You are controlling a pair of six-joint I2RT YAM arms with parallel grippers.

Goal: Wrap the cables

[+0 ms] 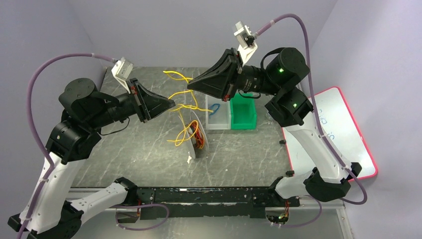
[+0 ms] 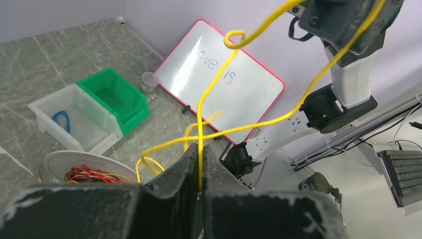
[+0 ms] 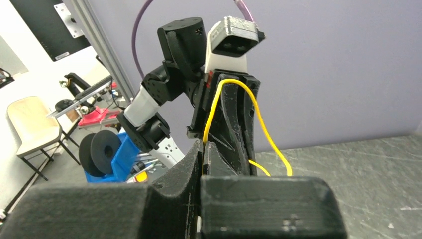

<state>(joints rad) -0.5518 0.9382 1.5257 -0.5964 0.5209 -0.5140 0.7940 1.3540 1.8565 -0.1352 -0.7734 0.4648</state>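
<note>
1. The whiteboard (image 2: 249,94) with the pink-red frame is carrying the only writing found: faint handwritten marker strokes in two short lines, seen in the left wrist view.
2. The upper line is reading roughly as "leave" or "have"; its first letter is not resolving either way.
3. The lower line is reading as "is".
4. The yellow cable (image 2: 199,159) is crossing in front of the board, close beside this writing.
5. In the top external view the same whiteboard (image 1: 343,114) is showing only faint blue strokes, too small to read.
6. The keyboard (image 2: 400,174) at the right edge of the left wrist view is showing keys whose legends are too small to read.
</note>
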